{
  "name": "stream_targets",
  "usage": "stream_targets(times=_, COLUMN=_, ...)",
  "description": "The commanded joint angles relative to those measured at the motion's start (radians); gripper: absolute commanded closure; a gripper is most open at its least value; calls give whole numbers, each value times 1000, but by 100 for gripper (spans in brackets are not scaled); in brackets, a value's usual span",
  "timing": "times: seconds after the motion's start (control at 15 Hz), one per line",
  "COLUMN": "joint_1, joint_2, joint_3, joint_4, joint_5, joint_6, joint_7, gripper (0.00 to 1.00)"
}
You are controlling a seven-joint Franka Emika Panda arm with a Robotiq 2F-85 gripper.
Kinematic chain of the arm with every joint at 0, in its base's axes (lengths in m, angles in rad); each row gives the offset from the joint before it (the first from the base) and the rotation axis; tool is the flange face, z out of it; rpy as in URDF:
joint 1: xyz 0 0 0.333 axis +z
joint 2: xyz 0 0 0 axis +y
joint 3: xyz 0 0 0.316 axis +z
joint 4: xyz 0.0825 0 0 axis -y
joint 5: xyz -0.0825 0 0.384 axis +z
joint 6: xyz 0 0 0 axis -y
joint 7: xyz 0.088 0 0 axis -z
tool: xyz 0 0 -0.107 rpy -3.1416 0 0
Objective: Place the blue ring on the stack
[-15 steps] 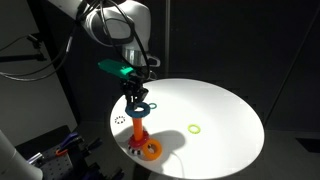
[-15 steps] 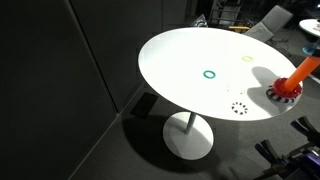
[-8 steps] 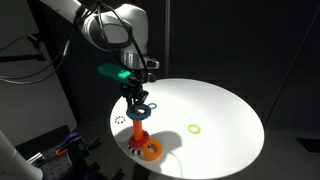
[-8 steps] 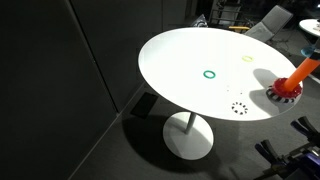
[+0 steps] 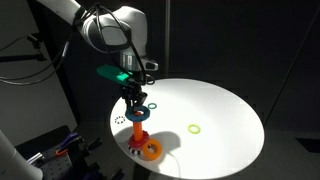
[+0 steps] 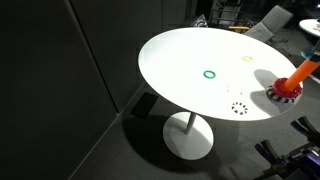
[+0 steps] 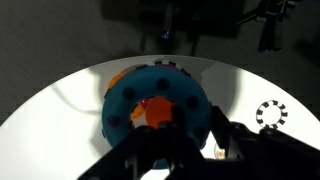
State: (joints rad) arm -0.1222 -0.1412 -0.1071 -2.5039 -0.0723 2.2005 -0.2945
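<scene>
The blue ring (image 7: 150, 95) fills the middle of the wrist view, and the orange-red tip of the stack peg (image 7: 155, 113) shows through its hole. My gripper (image 7: 175, 135) is shut on the ring's near rim. In an exterior view my gripper (image 5: 134, 103) holds the blue ring (image 5: 138, 113) at the top of the upright peg (image 5: 137, 131), near the table's front left edge. The peg also shows in an exterior view (image 6: 301, 73) at the right border, where my gripper is out of frame.
A thick orange ring (image 5: 151, 150) lies beside the peg's base. The white round table (image 5: 215, 115) carries a thin green ring outline (image 6: 209, 73), a thin yellow-green ring outline (image 5: 194, 128) and a dashed circle mark (image 6: 239, 108). Dark surroundings lie beyond the table edge.
My gripper has sunk slightly with the blue ring, bringing it down onto the peg's tip. Nothing else has moved.
</scene>
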Motion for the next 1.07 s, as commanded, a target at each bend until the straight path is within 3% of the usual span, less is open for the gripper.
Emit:
stream_targets(times=0.0, joint_1=4, joint_2=-32, joint_3=-4, joint_4=-23, joint_5=-27, joint_6=5, joint_7=38, gripper=90)
stream_targets(times=1.0, joint_1=0, joint_2=-49, joint_3=-4, joint_4=-44, joint_5=-32, joint_6=1, joint_7=80, gripper=89)
